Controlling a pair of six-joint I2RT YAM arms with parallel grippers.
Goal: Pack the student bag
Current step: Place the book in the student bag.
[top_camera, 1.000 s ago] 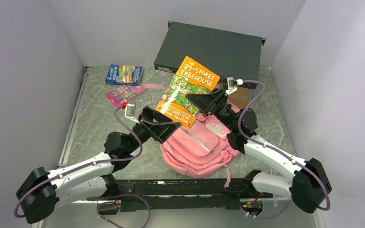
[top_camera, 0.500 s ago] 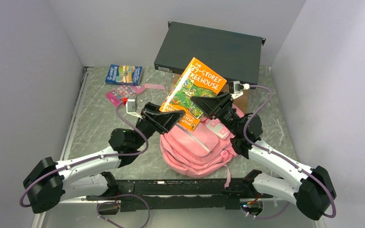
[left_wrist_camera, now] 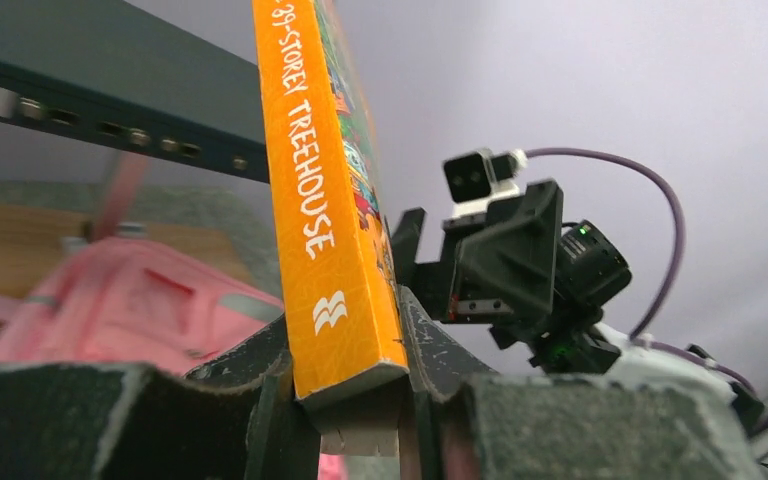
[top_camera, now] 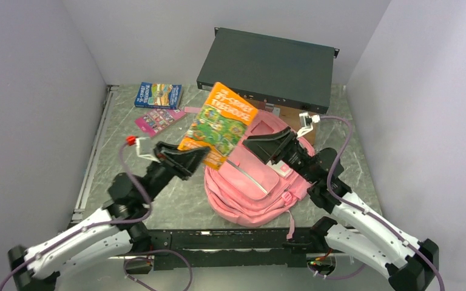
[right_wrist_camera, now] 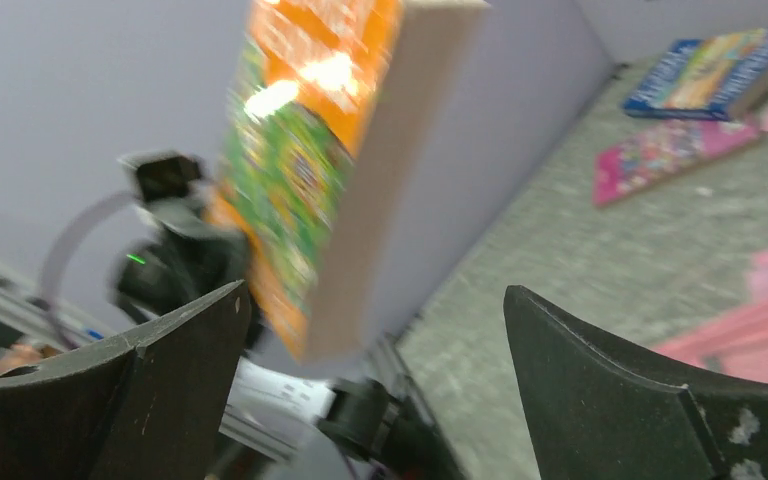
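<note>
I see the student bag (top_camera: 252, 185) flat at the centre of the table (top_camera: 118, 136), betw. both arms. Orange book (top_camera: 218, 121) is tilted above its L side, bottom edge clamped in L gripper (top_camera: 199, 157). R gripper (top_camera: 252, 142) is spread wide & empty, over the bag.

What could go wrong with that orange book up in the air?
1. Only the left gripper holds the orange book, pinching its lower end; tall and tilted, it might slip or swing.
2. The right gripper is open and off the book, so nothing backs it up.
3. The student bag lies flat with no opening showing, so the book may not go in.
</note>
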